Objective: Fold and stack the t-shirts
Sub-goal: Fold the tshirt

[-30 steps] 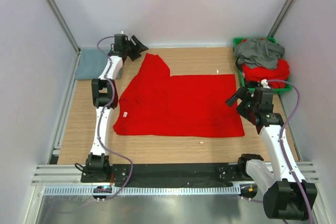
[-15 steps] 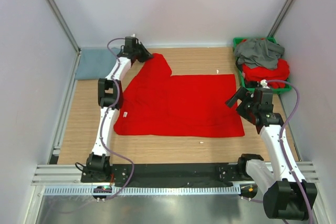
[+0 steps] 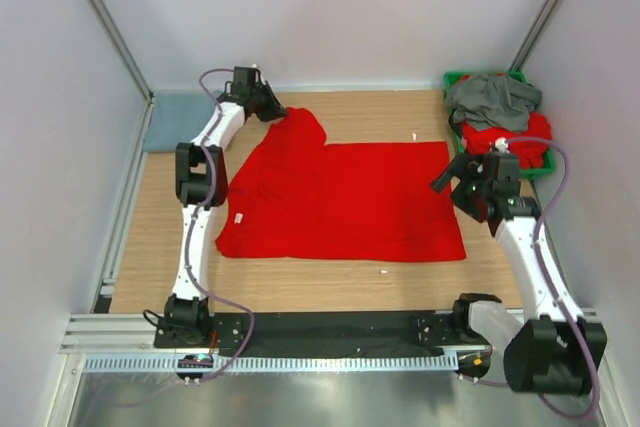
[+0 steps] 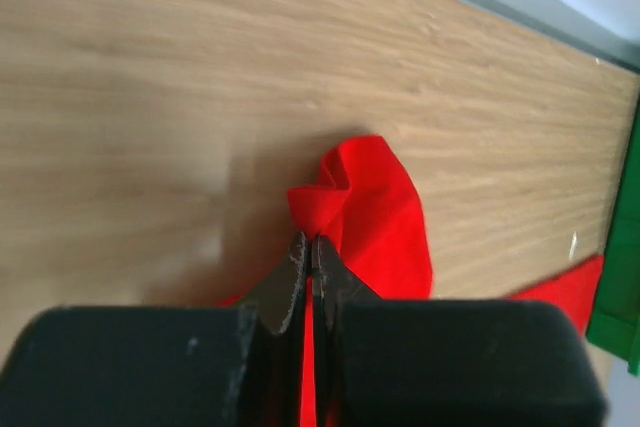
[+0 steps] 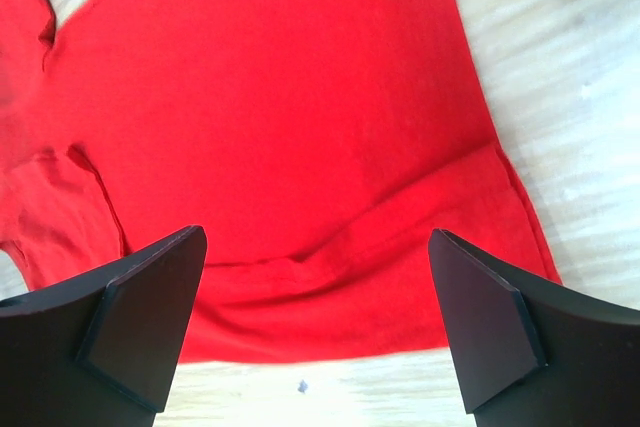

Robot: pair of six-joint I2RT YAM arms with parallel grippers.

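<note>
left gripper (image 4: 308, 252) is clenched on the far sleeve tip of the red t-shirt (image 3: 345, 197); right gripper (image 5: 315, 277) hangs released, jaws wide, over that shirt's right edge.

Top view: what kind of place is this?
Probably a robot lab booth: plain white walls around a wooden tabletop, two white robot arms bolted to a metal rail, a red cloth t-shirt.
</note>
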